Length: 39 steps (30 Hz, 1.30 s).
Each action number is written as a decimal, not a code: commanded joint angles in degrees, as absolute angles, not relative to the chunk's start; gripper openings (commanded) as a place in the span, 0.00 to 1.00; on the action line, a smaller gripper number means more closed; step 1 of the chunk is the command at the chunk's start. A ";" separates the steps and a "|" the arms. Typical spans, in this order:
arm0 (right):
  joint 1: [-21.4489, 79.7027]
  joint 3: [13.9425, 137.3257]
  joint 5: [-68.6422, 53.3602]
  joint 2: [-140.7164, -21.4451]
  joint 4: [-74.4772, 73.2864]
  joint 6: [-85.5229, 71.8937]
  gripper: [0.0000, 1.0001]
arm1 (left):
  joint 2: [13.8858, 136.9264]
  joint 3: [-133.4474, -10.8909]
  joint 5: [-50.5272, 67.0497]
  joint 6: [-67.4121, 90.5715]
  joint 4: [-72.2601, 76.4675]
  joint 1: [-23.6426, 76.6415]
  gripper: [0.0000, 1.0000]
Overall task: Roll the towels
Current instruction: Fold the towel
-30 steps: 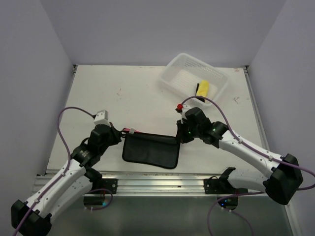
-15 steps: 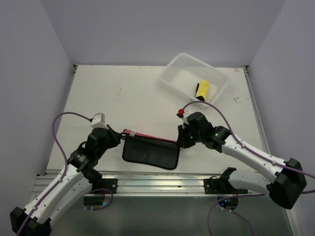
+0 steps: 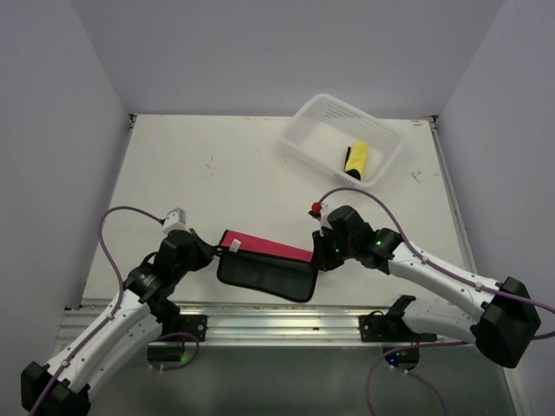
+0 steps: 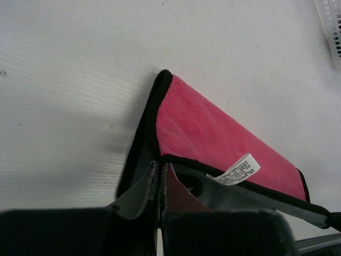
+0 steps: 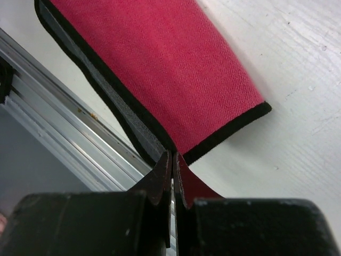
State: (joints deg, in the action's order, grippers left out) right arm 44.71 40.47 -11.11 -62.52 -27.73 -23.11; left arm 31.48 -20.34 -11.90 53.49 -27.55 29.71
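Left tool (image 4: 160,169) and right tool (image 5: 173,160) each pinch a towel (image 3: 264,273) corner, mid-fold near the worktop's (image 3: 217,173) near edge. Next: lay the fold flat, release.

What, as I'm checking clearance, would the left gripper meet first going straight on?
Probably the pink towel itself: the left gripper, shut on its edge, points across the folded-over layer, then bare table.

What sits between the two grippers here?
The towel spans the gap: the left gripper pinches one end, the right gripper the other. Nothing else lies between them. The top view shows it.
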 commanded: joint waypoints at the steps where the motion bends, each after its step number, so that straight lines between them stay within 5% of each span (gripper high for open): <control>1: 45.35 38.50 -12.04 -61.61 -28.04 -23.82 0.00 | 30.33 -19.69 -14.24 54.40 -27.86 29.53 0.00; 39: 49.83 29.97 -14.50 -62.84 -23.12 -25.58 0.00 | 22.85 -14.59 -7.82 48.78 -19.60 32.43 0.02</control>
State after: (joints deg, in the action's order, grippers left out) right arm 49.36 30.61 -12.95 -61.95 -22.50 -25.87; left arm 22.87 -15.07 -7.05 50.76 -22.81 32.18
